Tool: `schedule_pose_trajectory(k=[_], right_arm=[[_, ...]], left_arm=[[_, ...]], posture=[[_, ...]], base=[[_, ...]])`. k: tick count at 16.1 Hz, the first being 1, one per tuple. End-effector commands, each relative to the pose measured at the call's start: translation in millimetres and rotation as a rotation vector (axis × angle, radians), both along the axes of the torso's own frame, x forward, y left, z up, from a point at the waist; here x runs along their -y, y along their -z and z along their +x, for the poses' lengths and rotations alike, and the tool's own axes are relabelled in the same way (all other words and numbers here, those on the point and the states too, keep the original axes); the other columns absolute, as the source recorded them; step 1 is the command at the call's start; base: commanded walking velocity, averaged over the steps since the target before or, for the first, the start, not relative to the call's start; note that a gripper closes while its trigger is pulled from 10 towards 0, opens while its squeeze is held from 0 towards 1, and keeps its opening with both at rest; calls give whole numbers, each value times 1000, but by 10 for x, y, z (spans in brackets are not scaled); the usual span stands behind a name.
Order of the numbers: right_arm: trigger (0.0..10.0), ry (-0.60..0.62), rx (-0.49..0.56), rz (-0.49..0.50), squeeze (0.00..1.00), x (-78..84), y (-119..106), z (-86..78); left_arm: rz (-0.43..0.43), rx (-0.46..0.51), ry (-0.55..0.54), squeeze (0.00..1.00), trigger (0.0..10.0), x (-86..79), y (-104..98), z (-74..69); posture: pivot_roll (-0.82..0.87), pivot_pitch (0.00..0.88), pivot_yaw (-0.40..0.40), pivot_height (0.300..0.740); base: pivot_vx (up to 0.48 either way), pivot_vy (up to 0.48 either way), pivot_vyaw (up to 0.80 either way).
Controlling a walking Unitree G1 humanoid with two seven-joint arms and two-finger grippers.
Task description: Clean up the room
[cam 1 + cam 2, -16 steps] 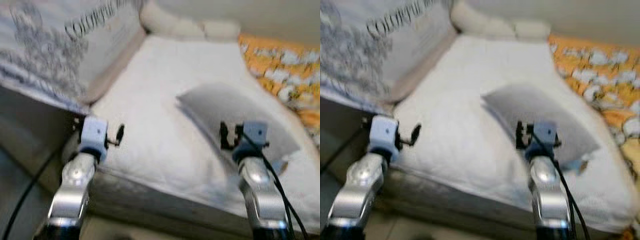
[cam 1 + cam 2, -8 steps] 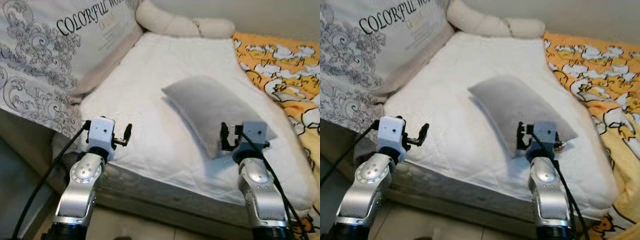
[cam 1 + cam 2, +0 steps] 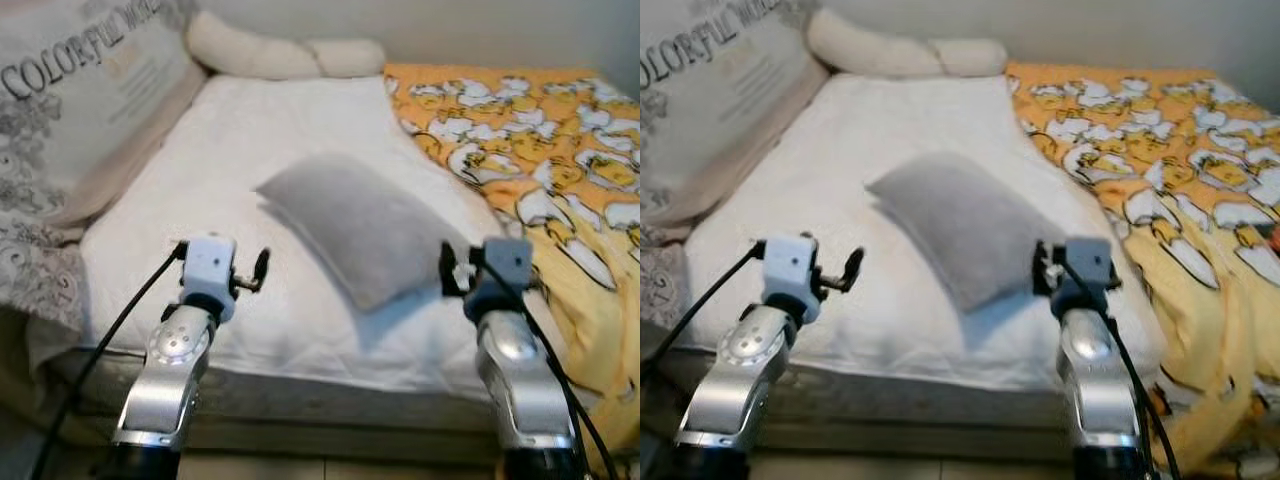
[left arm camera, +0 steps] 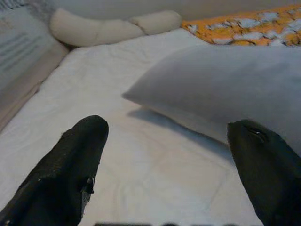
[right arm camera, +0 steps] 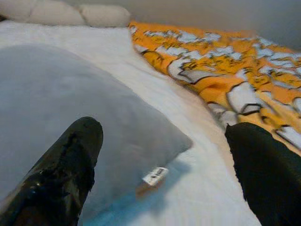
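A grey pillow (image 3: 360, 225) lies slantwise in the middle of the white mattress (image 3: 250, 120). An orange blanket with a duck print (image 3: 540, 140) is rumpled over the bed's right side and hangs off its front corner. My left gripper (image 3: 258, 271) is open over the mattress's front left part, left of the pillow (image 4: 225, 80) and apart from it. My right gripper (image 3: 447, 271) is open at the pillow's near right corner, where a small tag (image 5: 155, 175) sticks out. Nothing sits between either pair of fingers.
A large printed cushion with lettering (image 3: 70, 110) leans along the bed's left side. A cream bolster (image 3: 270, 55) lies across the head by the wall. The mattress's front edge (image 3: 320, 385) runs just before my arms.
The camera has swung right and steadied: the bed has slid left in view and more of the duck blanket shows. Both arms keep the same raised pose, fingers open.
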State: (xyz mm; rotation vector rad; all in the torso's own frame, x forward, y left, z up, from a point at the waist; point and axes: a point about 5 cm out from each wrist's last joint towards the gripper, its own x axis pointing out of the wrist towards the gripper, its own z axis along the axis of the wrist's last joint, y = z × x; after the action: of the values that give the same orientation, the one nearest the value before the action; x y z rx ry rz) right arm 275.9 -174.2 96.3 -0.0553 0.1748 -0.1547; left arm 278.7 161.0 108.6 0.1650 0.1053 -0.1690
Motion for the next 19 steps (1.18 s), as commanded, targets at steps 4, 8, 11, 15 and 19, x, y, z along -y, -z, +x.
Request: schedule_pose_trajectory(k=[4, 8, 11, 15, 19], right_arm=[[10000, -45, 21, -7, 0, -110, -62, 61], [10000, -48, 21, -14, 0, -112, -59, 72], [10000, -50, 20, -19, 0, -110, -56, 75], [10000, -49, 19, -21, 0, -116, -52, 82], [10000, -43, 17, -24, 0, -104, -41, 90]], left_arm=[[18, -1, -37, 0, 10000, -115, 3, -13], [18, -1, -32, 0, 10000, -116, 3, -16], [19, 0, -29, 0, 10000, -115, -3, -14], [20, 0, -25, 0, 10000, -113, -7, -7], [24, -4, -18, 0, 10000, -104, -3, -3]], posture=[[66, 0, -6, 740], [65, 0, -5, 740], [66, 0, -3, 740], [66, 0, 1, 740], [67, 0, 4, 740]], base=[[274, 0, 0], [274, 0, 0], [274, 0, 0], [275, 0, 0], [278, 0, 0]])
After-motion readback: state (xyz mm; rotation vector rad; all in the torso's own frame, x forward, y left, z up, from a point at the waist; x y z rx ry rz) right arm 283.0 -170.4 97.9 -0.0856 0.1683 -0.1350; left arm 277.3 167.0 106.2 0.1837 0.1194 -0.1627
